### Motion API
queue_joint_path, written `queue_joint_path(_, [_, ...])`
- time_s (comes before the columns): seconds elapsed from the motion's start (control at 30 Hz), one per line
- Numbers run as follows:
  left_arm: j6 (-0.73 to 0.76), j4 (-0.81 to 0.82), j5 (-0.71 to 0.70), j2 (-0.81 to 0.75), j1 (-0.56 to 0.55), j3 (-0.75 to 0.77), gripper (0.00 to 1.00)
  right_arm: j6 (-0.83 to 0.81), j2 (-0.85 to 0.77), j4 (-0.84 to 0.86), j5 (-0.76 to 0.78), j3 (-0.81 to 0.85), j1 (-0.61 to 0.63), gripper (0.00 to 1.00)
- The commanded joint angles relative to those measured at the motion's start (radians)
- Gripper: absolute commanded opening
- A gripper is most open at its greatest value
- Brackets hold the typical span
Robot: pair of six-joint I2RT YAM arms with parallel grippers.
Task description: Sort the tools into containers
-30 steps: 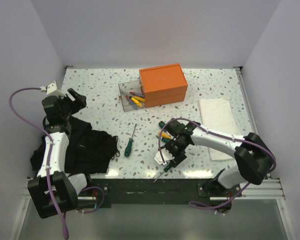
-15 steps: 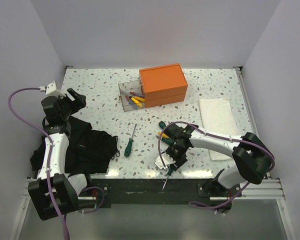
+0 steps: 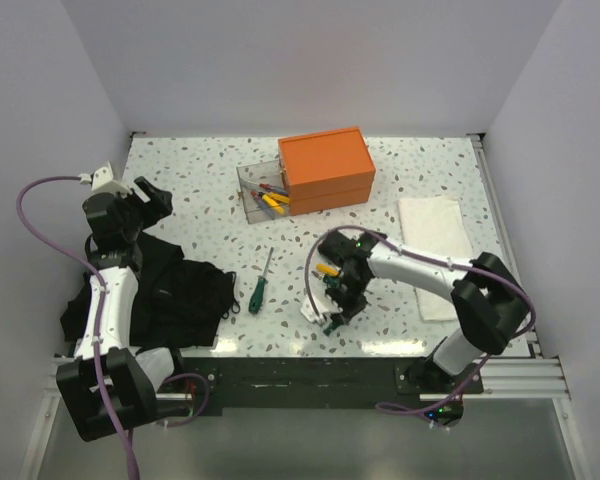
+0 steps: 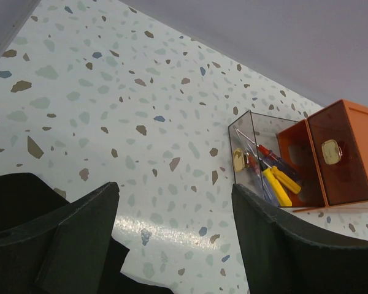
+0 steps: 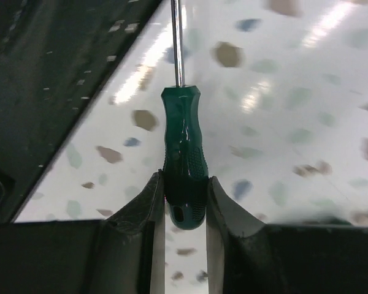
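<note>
In the right wrist view my right gripper (image 5: 185,196) is shut on the butt of a green-handled screwdriver (image 5: 184,147). Its thin shaft points away toward the table's near edge. From above, this gripper (image 3: 332,316) sits low near the front of the table, with a yellow-handled screwdriver (image 3: 327,269) just behind it. Another green screwdriver (image 3: 258,292) lies loose left of centre. A clear bin (image 3: 258,192) holding red and yellow tools (image 4: 276,180) juts from the orange box (image 3: 325,168). My left gripper (image 3: 145,196) hangs open at the far left, holding nothing (image 4: 172,226).
A black cloth (image 3: 170,292) lies crumpled at the left, under the left arm. A white folded towel (image 3: 435,250) lies at the right. The dark rail (image 3: 280,380) runs along the table's near edge, close to the right gripper.
My right gripper has closed on the green screwdriver and drawn back a little from the front edge, toward the left. The left arm has not moved.
</note>
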Motion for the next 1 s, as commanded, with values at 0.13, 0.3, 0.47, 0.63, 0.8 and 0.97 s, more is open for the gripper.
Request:
queue_joint_path(0.13, [-0.001,0.022,0.000,0.011,0.005,0.033,0.79,0.967,0.230,0.306,-0.071,0.677,-0.058,0.00])
queue_joint_path(0.3, [-0.002,-0.015,0.008,0.043,0.005,0.081,0.79,1.401,0.468,0.498,0.248,0.892,-0.057,0.00])
queue_joint_path(0.47, [0.006,-0.033,0.011,0.063,0.003,0.124,0.78,1.481,0.595,0.536,0.543,1.068,-0.058,0.00])
queue_joint_path(0.63, [0.002,-0.033,0.014,0.064,0.003,0.131,0.78,1.501,0.656,0.543,0.661,1.107,-0.057,0.00])
queue_joint_path(0.8, [0.001,-0.033,0.011,0.051,0.003,0.098,0.78,1.519,0.672,0.550,0.701,1.098,-0.055,0.00])
queue_joint_path(0.97, [-0.013,-0.023,0.021,0.057,0.002,0.065,0.78,1.502,0.681,0.576,0.740,1.098,-0.057,0.00])
